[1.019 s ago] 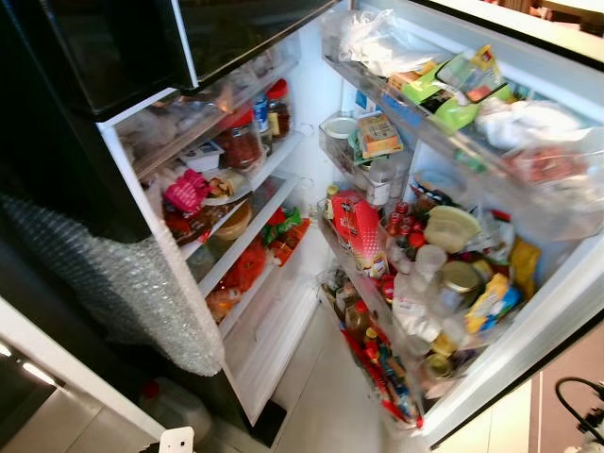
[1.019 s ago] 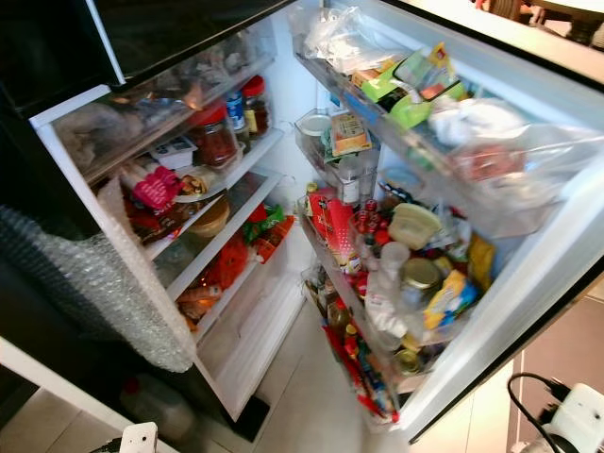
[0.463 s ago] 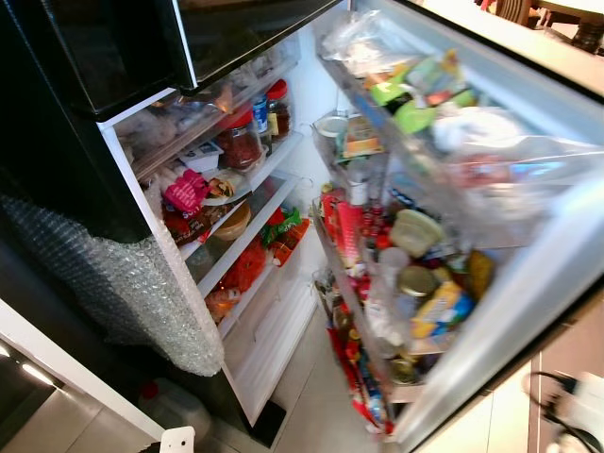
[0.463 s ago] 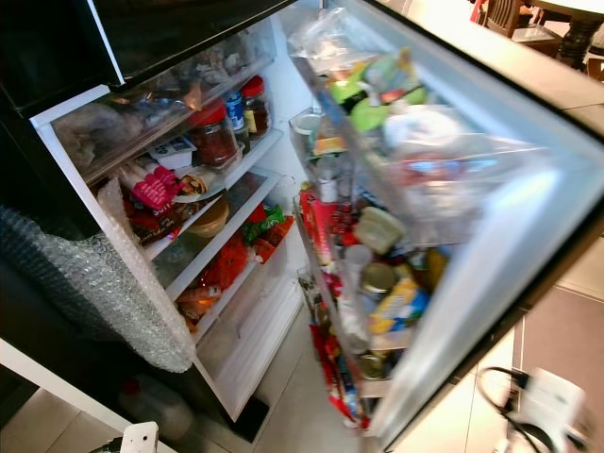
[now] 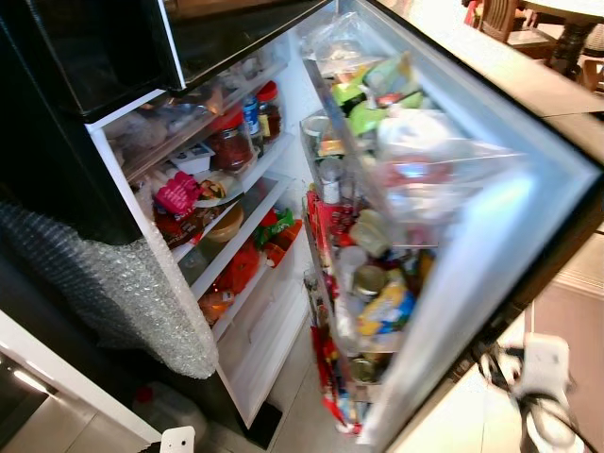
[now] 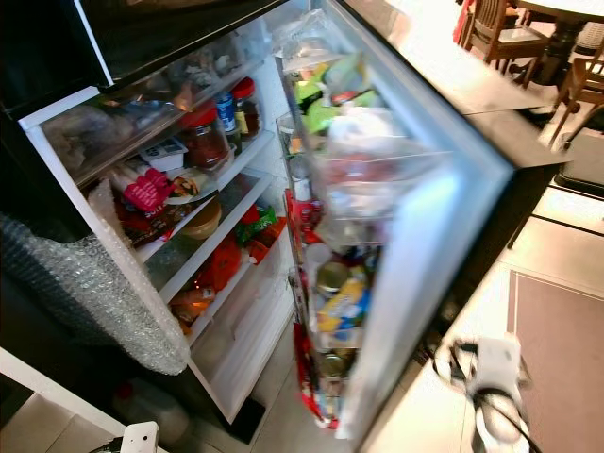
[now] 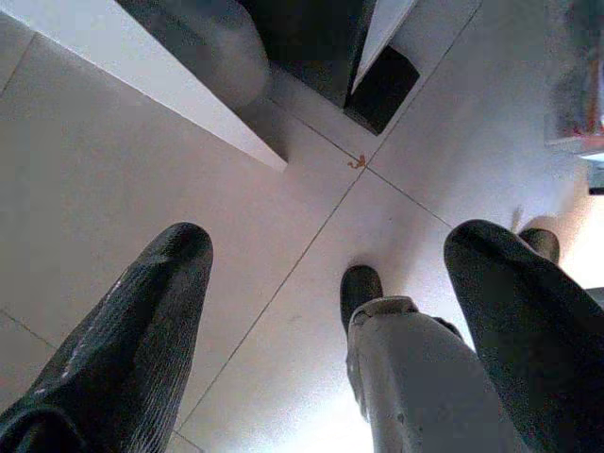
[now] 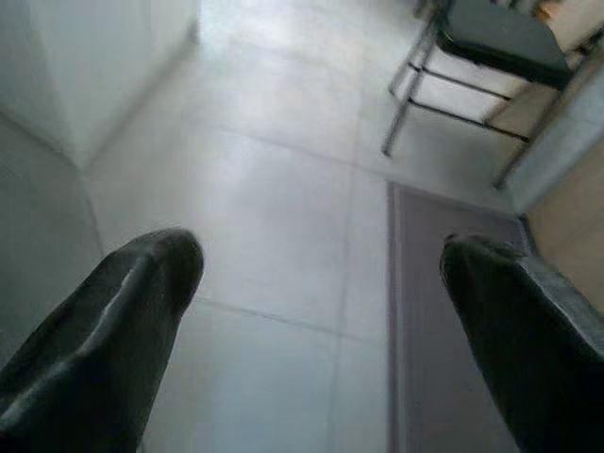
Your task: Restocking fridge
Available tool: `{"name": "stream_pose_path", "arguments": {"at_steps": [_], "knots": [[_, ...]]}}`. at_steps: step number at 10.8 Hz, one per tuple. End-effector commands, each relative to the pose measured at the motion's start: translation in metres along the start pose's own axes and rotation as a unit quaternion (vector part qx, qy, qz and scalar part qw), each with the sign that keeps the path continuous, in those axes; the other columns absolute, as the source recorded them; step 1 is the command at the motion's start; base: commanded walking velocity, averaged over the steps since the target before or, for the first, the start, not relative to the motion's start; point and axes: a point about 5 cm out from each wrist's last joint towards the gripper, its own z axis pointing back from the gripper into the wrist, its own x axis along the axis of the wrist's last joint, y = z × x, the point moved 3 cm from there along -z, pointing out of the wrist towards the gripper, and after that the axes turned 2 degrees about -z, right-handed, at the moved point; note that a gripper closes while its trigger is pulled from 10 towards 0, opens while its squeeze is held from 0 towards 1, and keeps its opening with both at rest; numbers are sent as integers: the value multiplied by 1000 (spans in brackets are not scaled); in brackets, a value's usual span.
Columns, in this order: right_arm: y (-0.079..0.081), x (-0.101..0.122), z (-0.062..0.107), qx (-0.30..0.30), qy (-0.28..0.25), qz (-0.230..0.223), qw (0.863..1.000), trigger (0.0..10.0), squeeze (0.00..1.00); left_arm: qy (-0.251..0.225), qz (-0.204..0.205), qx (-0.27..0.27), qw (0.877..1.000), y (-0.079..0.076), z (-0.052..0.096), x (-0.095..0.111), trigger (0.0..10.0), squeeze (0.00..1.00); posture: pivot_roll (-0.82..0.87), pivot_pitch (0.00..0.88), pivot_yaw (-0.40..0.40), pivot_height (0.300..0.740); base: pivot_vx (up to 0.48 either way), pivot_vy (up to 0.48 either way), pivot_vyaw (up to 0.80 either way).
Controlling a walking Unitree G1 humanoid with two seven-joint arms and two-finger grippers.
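Far left of the head views: bubble wrap (image 5: pixel 123 293) draped over the dark cabinet side, a white plastic jug (image 5: pixel 175 408) on the floor below it at lower left. Left of centre: open fridge (image 5: pixel 247 330), shelves crowded — red-lidded jars (image 5: pixel 229 142) on the upper shelf, a pink packet (image 5: pixel 177 192) and a round tub (image 5: pixel 225 225) lower down, red and green packets (image 5: pixel 278 231) on the shelf beneath, white drawer fronts at the bottom. Centre to right: fridge door (image 5: pixel 491 255) swung partway in, blurred, its racks packed with green packets (image 5: pixel 363 99) near the top, a clear bag (image 5: pixel 425 165) in the middle rack, jars and a yellow packet (image 5: pixel 387 307) below, red bottles at the foot. Lower right: the robot's white right gripper with black cable (image 5: pixel 533 377) above the tiled floor (image 5: pixel 444 425). Upper right: wooden chairs (image 6: pixel 491 28). Left hand (image 7: pixel 330 274) released, fingers spread wide, hanging over pale floor tiles beside a person's grey-trousered leg (image 7: pixel 415 377). Right hand (image 8: pixel 321 274) likewise released, fingers well apart above the tiles, a dark-seated metal chair (image 8: pixel 491 47) and a grey mat (image 8: pixel 453 311) beyond
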Motion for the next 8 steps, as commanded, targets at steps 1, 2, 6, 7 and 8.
{"name": "stream_pose_path", "arguments": {"at_steps": [1,2,6,7,8], "knots": [[8,7,-2,33,-13,-8,999,10000,0,6,-6,1,1000,2,1,-4,10000,0,-94,8,33,740,0,0,0],[27,14,-4,103,-23,-28,994,10000,0,6,-6,1,1000,2,1,-4,10000,0,-96,13,36,740,0,0,0],[109,45,1,365,-41,-61,928,10000,0,5,-4,2,1000,2,1,-3,10000,0,-80,19,35,740,0,0,0],[120,62,0,405,-56,-70,910,10000,0,4,-4,3,1000,2,1,-3,10000,0,-78,20,35,740,0,0,0],[129,73,1,433,-65,-70,896,10000,0,4,-4,3,1000,3,1,-3,10000,0,-81,21,36,740,0,0,0]]}}
